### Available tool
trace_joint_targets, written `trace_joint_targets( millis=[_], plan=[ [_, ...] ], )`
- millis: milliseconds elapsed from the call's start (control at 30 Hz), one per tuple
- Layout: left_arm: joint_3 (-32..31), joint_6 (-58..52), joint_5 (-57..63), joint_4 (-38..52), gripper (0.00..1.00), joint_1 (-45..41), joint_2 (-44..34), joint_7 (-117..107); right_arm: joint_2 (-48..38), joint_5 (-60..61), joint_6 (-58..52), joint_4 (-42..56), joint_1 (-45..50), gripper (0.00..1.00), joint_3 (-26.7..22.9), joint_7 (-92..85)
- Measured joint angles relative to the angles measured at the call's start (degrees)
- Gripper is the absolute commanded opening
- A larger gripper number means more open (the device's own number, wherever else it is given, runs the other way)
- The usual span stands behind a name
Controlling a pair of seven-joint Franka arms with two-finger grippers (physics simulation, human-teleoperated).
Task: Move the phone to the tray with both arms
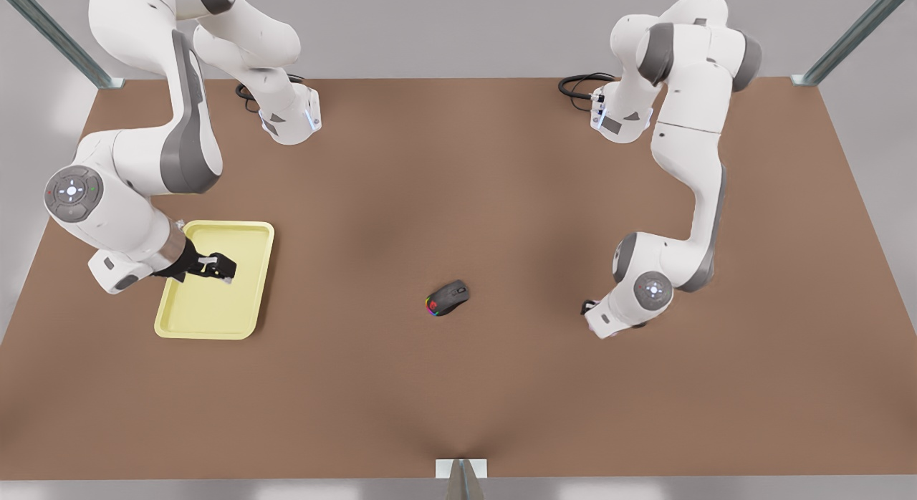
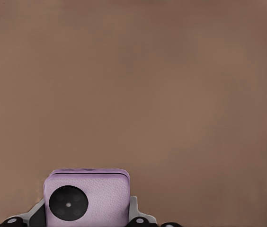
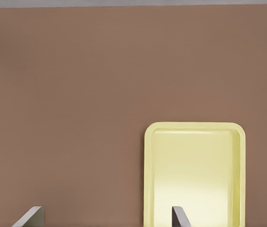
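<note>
Presently the phone (image 2: 87,189) is gripped by the left claw (image 2: 86,213), low at 3 o'clock of the mouse (image 1: 448,297) in the front view. It is well apart from the tray (image 1: 215,321) at 9 o'clock. The right claw (image 1: 215,265) is held open over the tray.

Only one end of the phone seems pinched, so it could pivot or slip during a handover. The mouse could be struck if the phone is carried low. A mistimed release would drop it on the bench (image 1: 458,163).

The bench is plain brown, bounded by grey walls and metal struts.
</note>
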Motion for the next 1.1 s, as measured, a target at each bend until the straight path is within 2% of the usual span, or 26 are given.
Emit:
trace_joint_targets(
  millis=[200, 333, 467, 600, 633, 700, 733, 800, 833, 867, 933, 1033, 1100],
  plan=[
    [-0.1, -7.7, -4.1, 11.6, 0.79, -23.4, 3.2, -15.9, 0.1, 0.0, 0.1, 0.1, 0.1, 1.00, 0.0, 0.0],
    [-0.1, -11.2, -6.4, 23.2, 0.80, -31.5, 9.5, -26.5, 0.1, 0.0, 0.2, 0.0, 0.3, 1.00, 0.0, 0.0],
    [-0.5, -12.2, -7.5, 34.3, 0.80, -35.0, 17.7, -35.8, 0.1, 0.0, 0.2, 0.0, 0.3, 1.00, 0.0, 0.0],
    [-2.5, -10.5, -8.0, 36.6, 0.81, -36.7, 21.3, -43.3, 0.1, 0.0, 0.2, 0.0, 0.3, 1.00, 0.0, 0.0],
    [-2.6, -10.0, -8.0, 36.6, 0.88, -37.0, 21.9, -44.9, 0.1, 0.0, 0.2, 0.0, 0.3, 1.00, 0.0, -0.1],
    [-2.7, -9.1, -8.2, 36.7, 0.91, -37.2, 22.5, -47.8, 0.1, 0.0, 0.2, 0.1, 0.2, 1.00, 0.0, -0.1],
    [-2.7, -8.7, -8.2, 36.7, 1.00, -37.2, 22.6, -49.2, 0.1, 0.0, 0.2, 0.1, 0.3, 1.00, 0.0, -0.1],
    [-2.8, -8.1, -8.1, 36.4, 0.99, -36.9, 22.2, -51.4, 0.1, 0.0, 0.2, 0.1, 0.4, 1.00, 0.0, -0.1],
    [-2.9, -9.4, -8.1, 36.2, 0.97, -34.7, 19.6, -51.7, 0.1, 0.0, 0.2, 0.1, 0.4, 1.00, 0.0, -0.1],
    [-2.9, -13.7, -8.1, 36.1, 0.99, -29.2, 13.6, -50.9, 0.1, -0.1, 0.2, 0.1, 0.4, 1.00, 0.0, -0.1],
    [-1.9, -25.5, -7.1, 36.2, 0.99, -13.5, 1.4, -47.7, 0.8, 0.0, 0.3, 0.5, 0.4, 1.00, 0.8, 0.0],
    [-1.6, -38.3, -2.0, 34.3, 1.00, 5.3, -7.1, -40.2, 3.4, -1.6, 0.5, 2.5, 4.4, 1.00, 4.1, 0.2],
    [-3.9, -38.2, 0.0, 13.1, 1.00, 10.8, -21.0, -35.5, 5.6, -2.6, 0.7, 3.3, 8.6, 1.00, 4.5, 1.3]
  ],
)
